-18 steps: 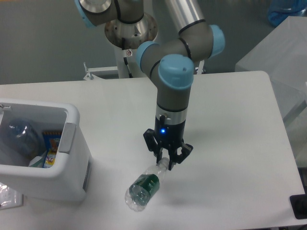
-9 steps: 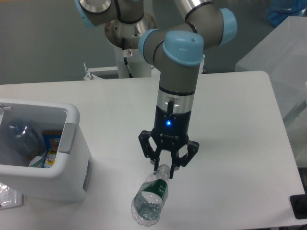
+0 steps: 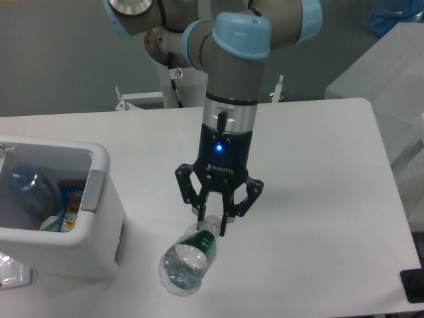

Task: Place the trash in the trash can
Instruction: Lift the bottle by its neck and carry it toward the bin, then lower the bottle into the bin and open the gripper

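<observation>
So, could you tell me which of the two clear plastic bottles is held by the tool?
The green-labelled bottle hanging by its neck from the tool over the table; the other bottle lies inside the white bin.

The trash can stands at the left edge of the tabletop, with a snack bag and another bottle inside it. To its right hangs the bottle (neck up between the fingers), below the gripper.

Silver-grey arm, light-blue joint caps, black pincer with blue light.
</observation>
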`<state>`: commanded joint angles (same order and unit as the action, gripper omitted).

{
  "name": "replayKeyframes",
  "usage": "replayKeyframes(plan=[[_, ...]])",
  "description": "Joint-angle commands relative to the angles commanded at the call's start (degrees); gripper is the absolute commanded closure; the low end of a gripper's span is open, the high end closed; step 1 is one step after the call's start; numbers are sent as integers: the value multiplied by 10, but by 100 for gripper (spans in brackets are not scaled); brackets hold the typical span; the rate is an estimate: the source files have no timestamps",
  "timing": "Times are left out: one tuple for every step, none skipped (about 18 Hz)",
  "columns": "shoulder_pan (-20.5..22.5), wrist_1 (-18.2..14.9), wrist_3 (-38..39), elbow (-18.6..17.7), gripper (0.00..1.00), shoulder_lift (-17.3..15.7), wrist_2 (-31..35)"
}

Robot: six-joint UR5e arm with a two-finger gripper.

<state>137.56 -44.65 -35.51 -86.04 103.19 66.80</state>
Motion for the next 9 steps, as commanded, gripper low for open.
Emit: replayKeyframes(plan=[[-6,0,1,1,69,-5,-1],[-14,0,9,2,68,-11,-1],[-21,1,22,3,66,-17,-3],[-27,1,31,3,65,-20,-8],[-32,0,33,3,65,-27,-11],[-38,1,33,3,65,-32,-11],[-48,0,33,2,65,-34,-13],[-61,0,34,1,65,-37,-15],[-72,0,39,0,65,-40,-15]])
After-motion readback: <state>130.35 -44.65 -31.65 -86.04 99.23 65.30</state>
